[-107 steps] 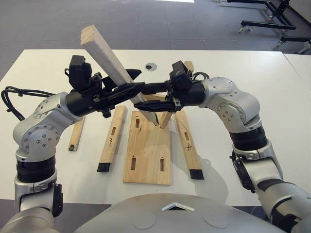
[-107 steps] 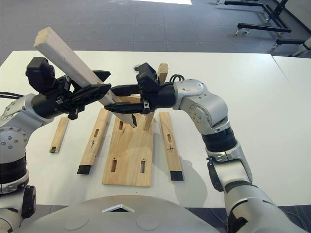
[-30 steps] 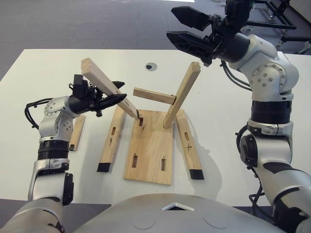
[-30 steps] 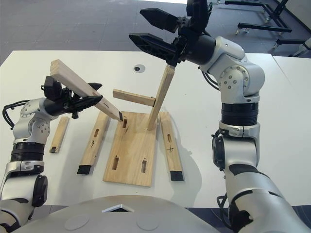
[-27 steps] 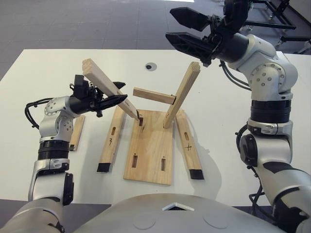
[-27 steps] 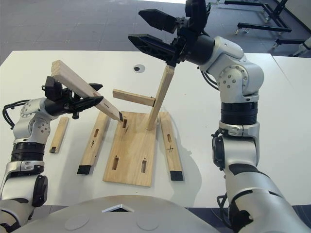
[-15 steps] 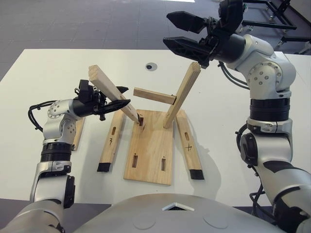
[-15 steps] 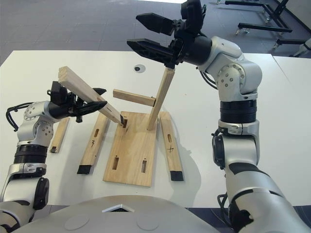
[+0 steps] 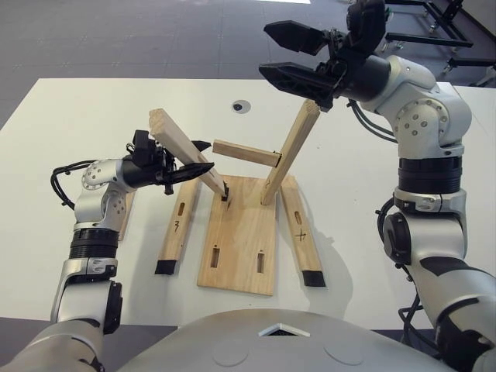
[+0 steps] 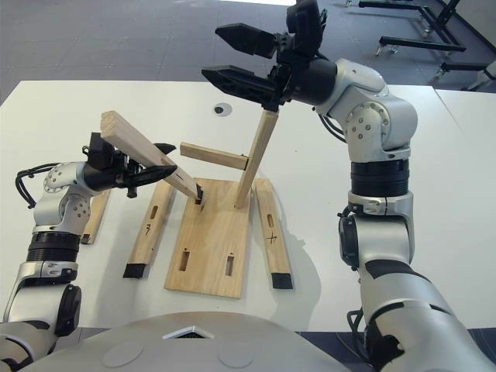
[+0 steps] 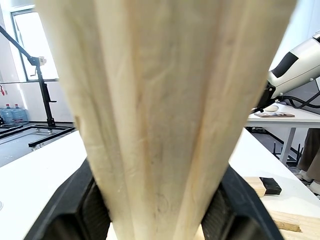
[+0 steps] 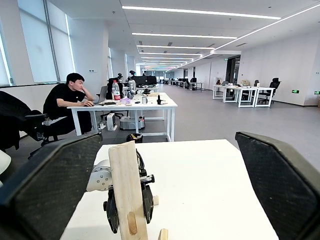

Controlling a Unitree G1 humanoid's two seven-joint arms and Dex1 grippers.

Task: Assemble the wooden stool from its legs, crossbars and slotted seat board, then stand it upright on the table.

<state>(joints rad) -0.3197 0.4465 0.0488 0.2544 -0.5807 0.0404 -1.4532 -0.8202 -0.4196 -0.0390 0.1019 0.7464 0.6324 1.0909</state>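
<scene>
While right gripper (image 9: 267, 49) gapes, left gripper (image 9: 204, 156) clamps leg (image 9: 173, 135) slanting down toward seat board (image 9: 237, 242)

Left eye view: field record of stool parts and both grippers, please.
seat board: pale wooden slotted board, flat on table
standing leg: wooden leg with crossbar, in far-right slot
held leg: slanted, lower end at far-left slot
left gripper: shut on held leg
right gripper: open above standing leg's top
loose legs: one flat each side of board

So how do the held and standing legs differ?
The held leg leans low, clamped in the left gripper; the standing leg is steeper, the right gripper open above it. The standing leg carries a crossbar, the held leg none. Both are pale wood, meeting the seat board.
</scene>
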